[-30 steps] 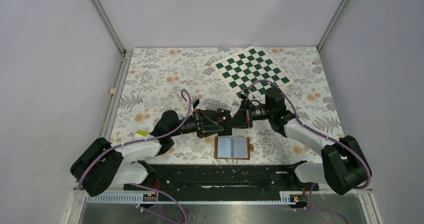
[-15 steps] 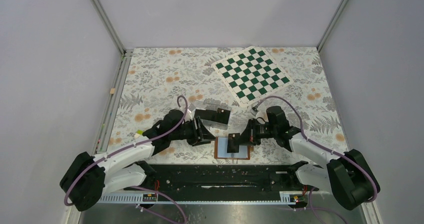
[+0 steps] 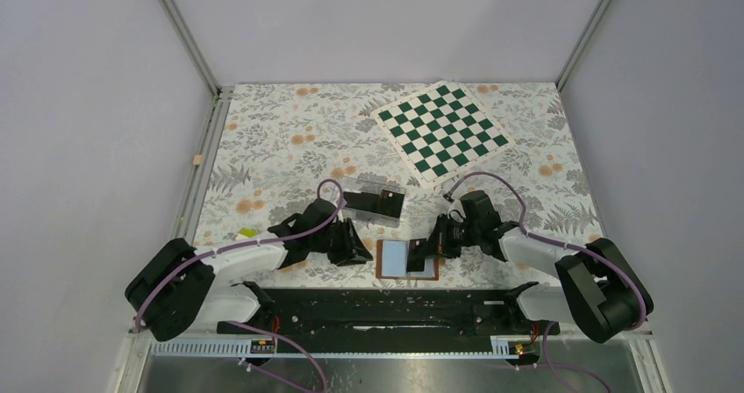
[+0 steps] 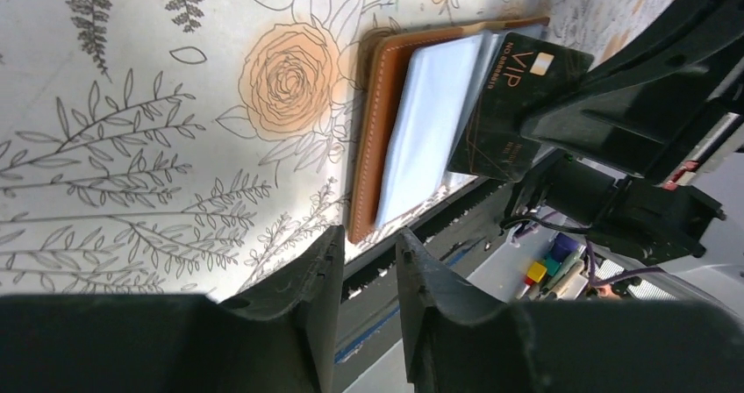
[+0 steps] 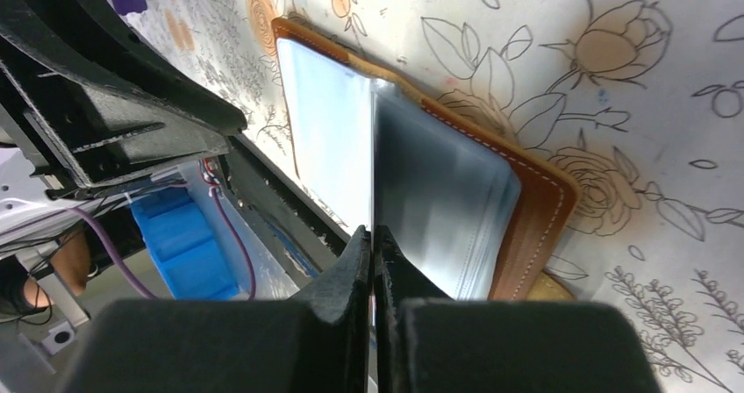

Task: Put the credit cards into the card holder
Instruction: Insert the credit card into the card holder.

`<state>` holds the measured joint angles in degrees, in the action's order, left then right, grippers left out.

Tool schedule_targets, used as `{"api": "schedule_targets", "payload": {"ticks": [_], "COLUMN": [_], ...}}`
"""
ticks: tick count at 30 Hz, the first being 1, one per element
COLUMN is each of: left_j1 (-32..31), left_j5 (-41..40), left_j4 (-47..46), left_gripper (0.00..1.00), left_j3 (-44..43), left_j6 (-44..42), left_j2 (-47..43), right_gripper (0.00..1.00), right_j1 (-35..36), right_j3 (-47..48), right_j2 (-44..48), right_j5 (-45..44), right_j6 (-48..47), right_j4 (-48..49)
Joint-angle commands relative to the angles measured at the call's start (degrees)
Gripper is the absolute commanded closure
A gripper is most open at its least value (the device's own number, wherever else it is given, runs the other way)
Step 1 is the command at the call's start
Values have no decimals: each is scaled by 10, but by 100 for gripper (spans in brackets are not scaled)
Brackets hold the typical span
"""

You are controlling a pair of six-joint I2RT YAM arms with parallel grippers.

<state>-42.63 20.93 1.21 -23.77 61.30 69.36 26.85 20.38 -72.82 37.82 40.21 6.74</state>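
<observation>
Black-and-white arms (image 3: 250, 257) — looping purple cables (image 3: 481, 175)

plain grey walls (image 3: 377, 25), metal corner posts (image 3: 184, 33), floral tablecloth (image 3: 281, 139), green-white chequered mat (image 3: 443, 132) far right.

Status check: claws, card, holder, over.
Right claw shut on VIP card, edge-down over open card holder. Left claw open, empty, beside holder's edge. Nothing blocking the sleeves.
</observation>
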Motion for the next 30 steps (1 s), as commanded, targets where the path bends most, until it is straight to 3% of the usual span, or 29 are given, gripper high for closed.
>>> {"api": "schedule_targets", "payload": {"ticks": [1, 17, 30], "left_j1": [-11, -34, -40], "left_j5": [-6, 10, 25], "left_j4": [-55, -59, -59], "left_gripper": [73, 98, 100], "left_j3": [-7, -47, -58], "left_j6": [5, 4, -5], "left_j2": [37, 131, 139], "right_gripper": [100, 100, 100], "right_j1": [2, -1, -25], "right_j3": [13, -10, -24], "right_j2": [-5, -65, -90], "right_j5": [-36, 6, 3], "right_j6": [-20, 44, 56], "right_j4": [17, 142, 170]}}
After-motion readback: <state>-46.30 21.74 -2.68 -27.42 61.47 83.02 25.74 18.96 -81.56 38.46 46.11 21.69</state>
